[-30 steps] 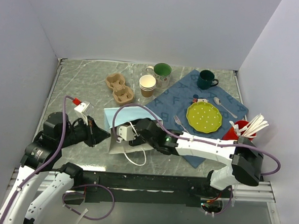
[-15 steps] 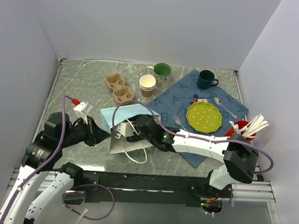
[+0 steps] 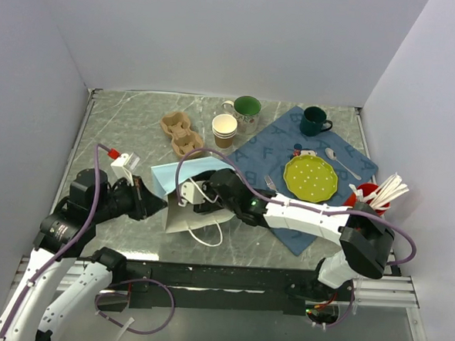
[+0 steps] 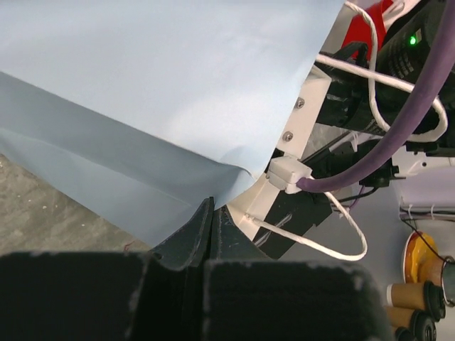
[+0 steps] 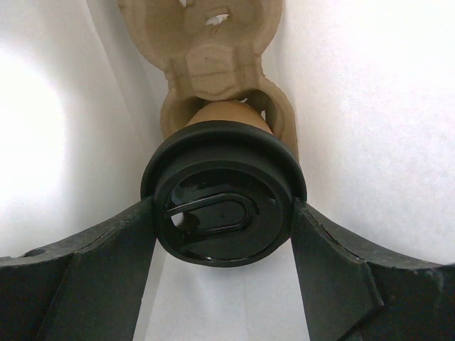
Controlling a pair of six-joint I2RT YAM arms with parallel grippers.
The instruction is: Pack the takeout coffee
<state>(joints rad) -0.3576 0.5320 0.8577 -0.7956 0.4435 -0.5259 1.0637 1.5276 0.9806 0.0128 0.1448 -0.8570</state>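
While the left fingers (image 4: 186, 238) are pressed together on the edge of the light blue paper bag (image 4: 178, 92) that lies on the worktop (image 3: 122, 125), the right fingers (image 5: 106, 256) are inside this bag. They are clamped on both sides of the black lid of the takeout coffee (image 5: 224, 206), whose cup sits in a pulp cup carrier (image 5: 213, 64).
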